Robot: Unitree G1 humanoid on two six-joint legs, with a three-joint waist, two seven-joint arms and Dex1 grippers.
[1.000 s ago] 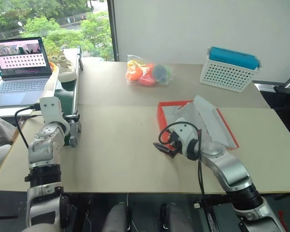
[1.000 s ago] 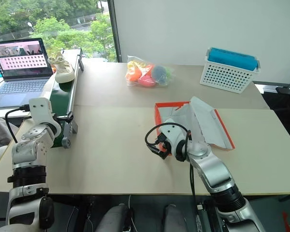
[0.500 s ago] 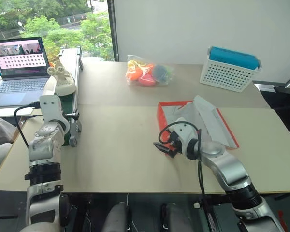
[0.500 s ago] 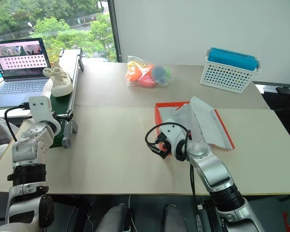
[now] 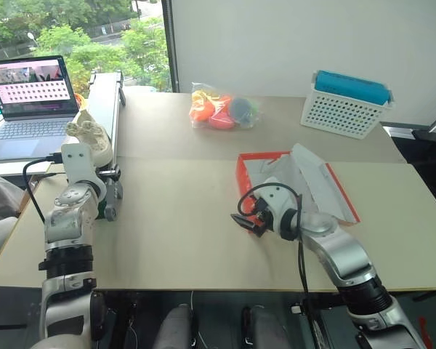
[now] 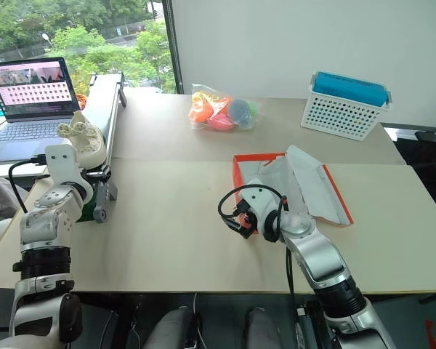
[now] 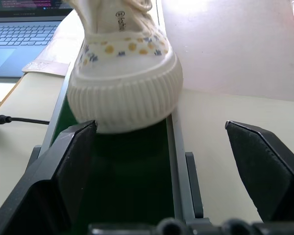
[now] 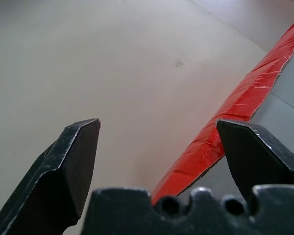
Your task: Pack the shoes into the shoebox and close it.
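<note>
Left wrist view: 1 shoe point(image 7: 125, 73) is sitting on a green belt point(image 7: 130, 181), its ribbed toe facing the camera and lying just ahead of the left gripper point(image 7: 161, 147); small yellow and blue flowers are showing on its side.
Left gripper: its 2 black fingers point(image 7: 71, 161) are standing spread wide, 1 to each side of the belt, gripping nothing; the shoe's toe is sitting just above 1 fingertip, and contact cannot be told.
Right gripper point(image 8: 159, 142): its fingers point(image 8: 76, 161) are standing spread apart, straddling the box's red edge and pinching nothing.
Shoe in head views: it is resting at the near end of the conveyor point(image 5: 105, 109), at the table's left edge, just past the left arm.
Shoebox point(image 5: 276, 161): it is lying open on the table point(image 5: 174, 218), right of centre, with white paper point(image 5: 305, 178) spreading over its inside; the right gripper is hanging at its near left corner.
Lid: it cannot be told apart from the paper.
Laptop point(image 5: 29, 102): it is standing open to the left of the conveyor.
Toy bag point(image 5: 221, 107): it is lying at the far middle of the table, well apart from the box.
Basket point(image 5: 345, 105): it is sitting at the far right, a teal top on it.
</note>
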